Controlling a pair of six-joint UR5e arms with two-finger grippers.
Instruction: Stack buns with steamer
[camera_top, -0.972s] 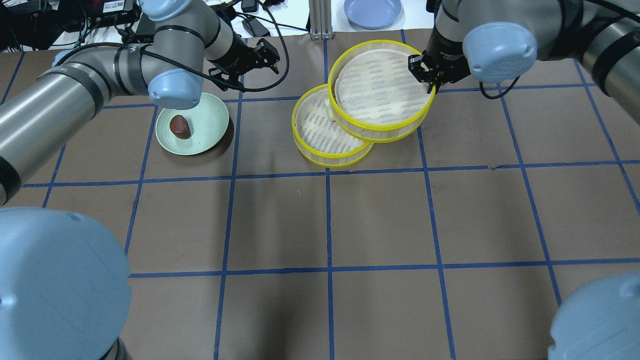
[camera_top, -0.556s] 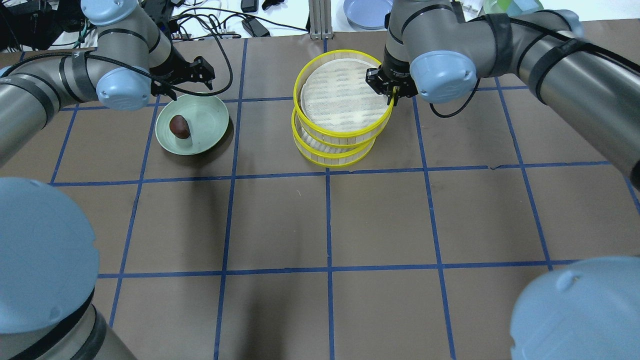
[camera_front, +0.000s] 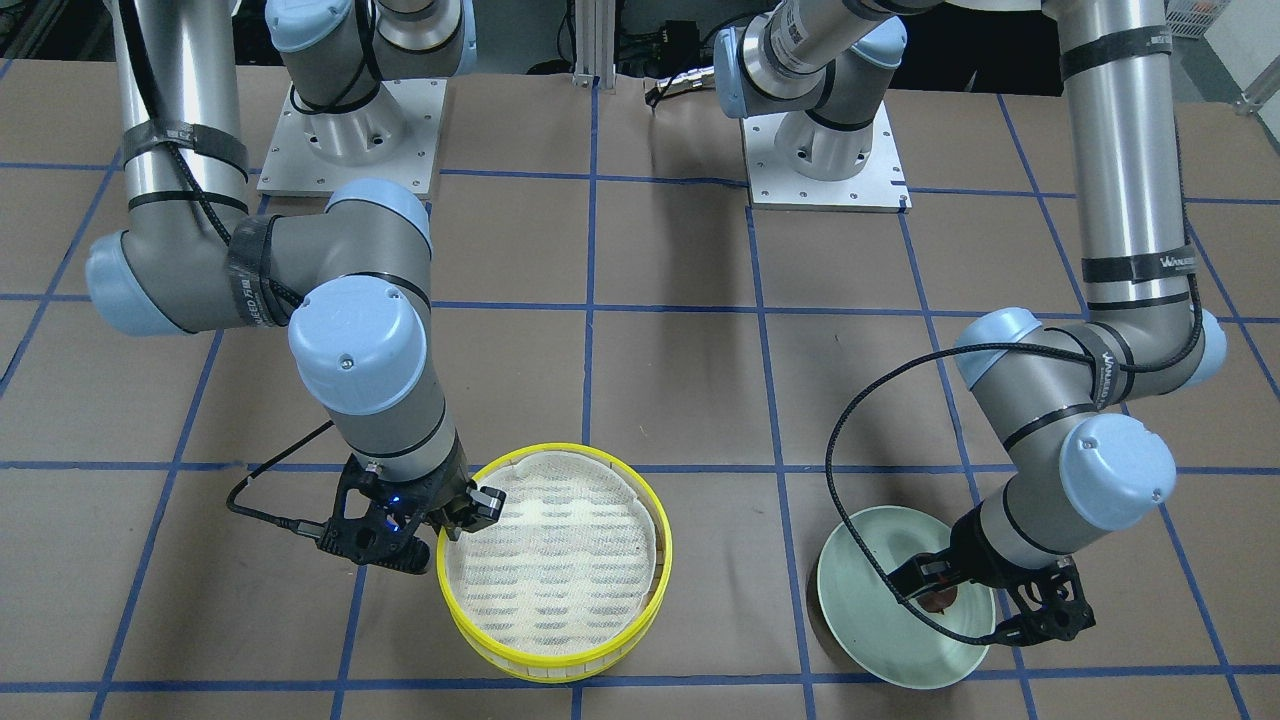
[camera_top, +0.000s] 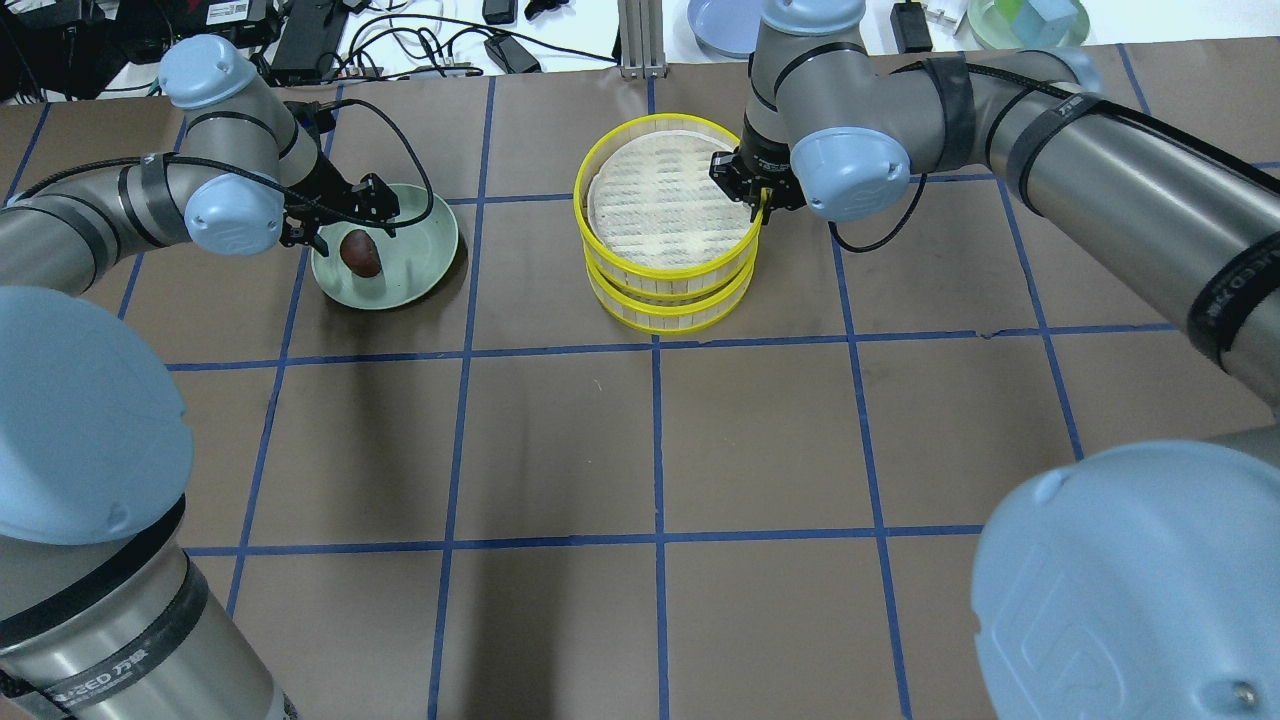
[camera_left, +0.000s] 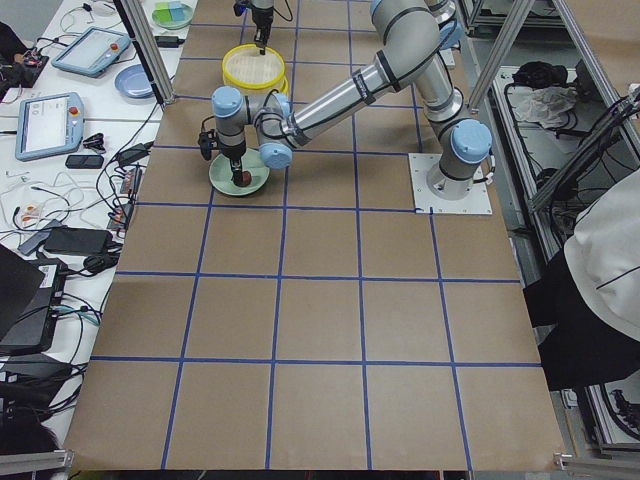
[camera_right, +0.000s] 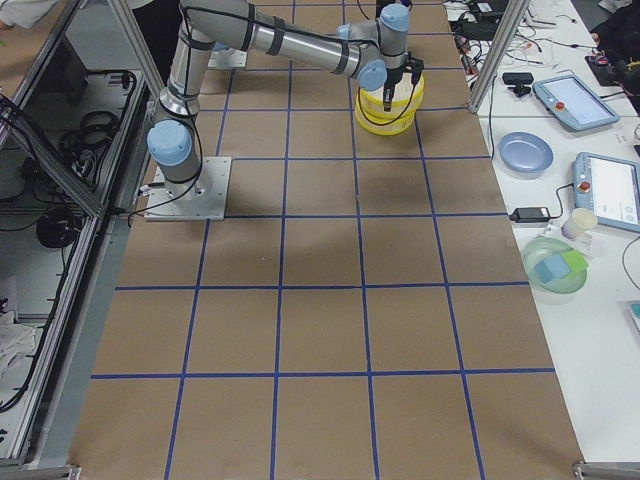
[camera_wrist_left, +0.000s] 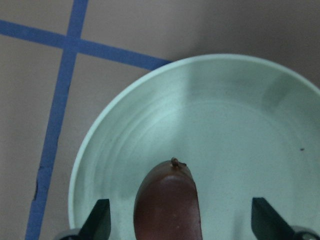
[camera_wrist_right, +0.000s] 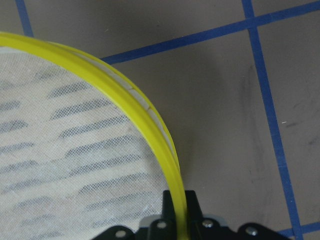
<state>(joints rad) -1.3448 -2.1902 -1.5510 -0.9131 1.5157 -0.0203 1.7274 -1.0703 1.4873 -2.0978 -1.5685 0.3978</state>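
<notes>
Since a second ago the upper tray (camera_top: 650, 200) has come across from its offset place and now stands squarely over the lower tray (camera_top: 665, 312). It covers the cream bun that showed in the lower tray then. The left hand (camera_top: 345, 230) has moved from beyond the plate (camera_top: 420, 245) to a spot over it.

The brown surface (camera_top: 760, 430) is marked into squares by blue tape (camera_top: 657, 440). The right arm (camera_top: 1100, 150) reaches in over its far right part and bends back toward the middle. The left arm (camera_top: 90, 215) stretches along the far left side.

The two yellow-rimmed trays form one stack near the far middle of the surface. In the overhead view their walls line up and no gap shows between them. The upper tray's pale mesh floor is bare. In the front view the lower tray is almost wholly hidden beneath it.

The pale green plate sits well to the left of the stack, apart from it.

The right hand (camera_top: 757, 205) is at the stack's right side. It is pinching the upper tray's yellow rim, one finger inside the wall and one outside, as its wrist view shows.

The left hand points down into the plate with its fingers spread wide. Its wrist view shows them on either side of the brown bun (camera_top: 361, 253), with clear gaps to it.

The brown bun lies on the plate's floor, toward the left side, dark and glossy.
</notes>
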